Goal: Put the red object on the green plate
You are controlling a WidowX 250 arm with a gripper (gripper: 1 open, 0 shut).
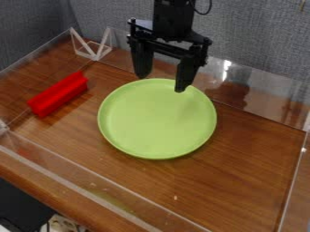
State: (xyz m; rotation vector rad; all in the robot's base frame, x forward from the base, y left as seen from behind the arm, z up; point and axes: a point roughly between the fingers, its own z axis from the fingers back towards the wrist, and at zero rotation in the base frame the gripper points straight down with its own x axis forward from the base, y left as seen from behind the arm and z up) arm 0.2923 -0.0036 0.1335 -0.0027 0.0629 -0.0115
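At the far left of the wooden counter (242,181) lies 1 red block (58,93), a long bar-shaped piece resting flat, its length running from near-left to far-right. It sits well apart from the plate, with bare wood between them, and nothing touches it.

Behind it, toward the far edge, stands 1 small white wire-like stand (91,43) with angled legs; its exact make is hard to tell at this size.

In the middle of the counter rests 1 round lime-green plate (133,127), flat, with a shallow raised rim and nothing lying on it.

Above the plate's far right edge hangs 1 black gripper (166,68), pointing straight down from a dark arm that enters from the top. Its 2 fingers (186,72) stand wide apart and hold nothing. The left finger ends over the wood just beyond the plate's far rim; the right finger's tip shows against the plate's far right part. Whether that tip touches the plate cannot be told from this view.

A clear low wall (72,186) borders the counter along the near and left sides, and 1 more clear panel runs along the right.
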